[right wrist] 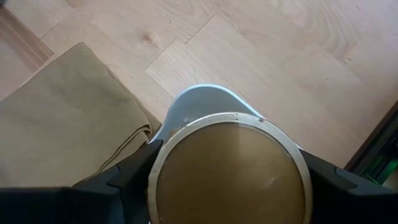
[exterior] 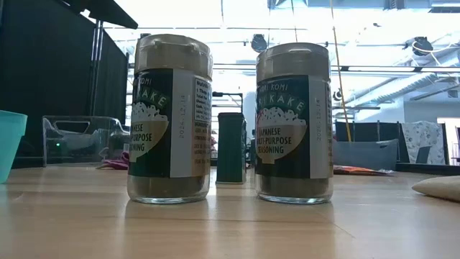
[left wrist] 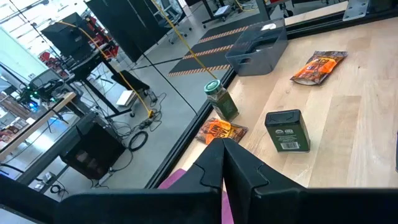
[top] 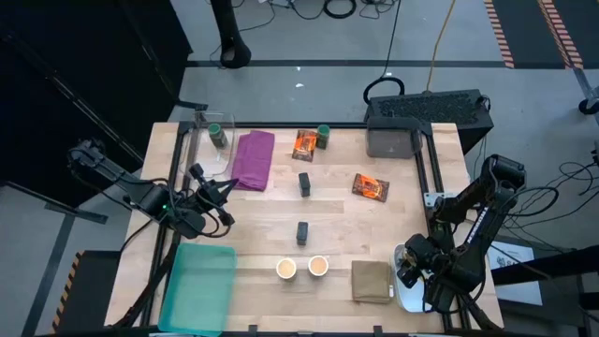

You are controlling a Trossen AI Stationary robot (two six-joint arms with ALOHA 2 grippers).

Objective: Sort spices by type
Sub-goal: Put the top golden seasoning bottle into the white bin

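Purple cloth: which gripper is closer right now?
Left. The left gripper sits shut just beside the purple cloth, at its near-left edge. The right gripper is across the table at the near-right corner, closed around a tan-topped jar.

Along the far edge, a green-lidded glass jar (top: 217, 135) is at a clear plastic bin (top: 208, 154); inside it or beside it, can't tell. Right of that lies the purple cloth (top: 254, 159), then a shiny orange packet (top: 304, 143) touching a second green-lidded jar (top: 323, 136), with a dark grey box (top: 393, 140) further right. At mid-table, one dark rectangular block (top: 304, 183) stands behind another (top: 302, 232), and a second orange packet (top: 371, 187) lies to their right. On the near side, left to right, come a teal plastic tray (top: 199, 285), two round tan-topped jars (top: 286, 269) (top: 318, 266) side by side, then an olive-tan folded cloth (top: 372, 281). Just right of it, a third tan-topped jar (right wrist: 230, 168) sits between the right gripper (top: 409, 265) fingers, over a white dish (right wrist: 199, 102).
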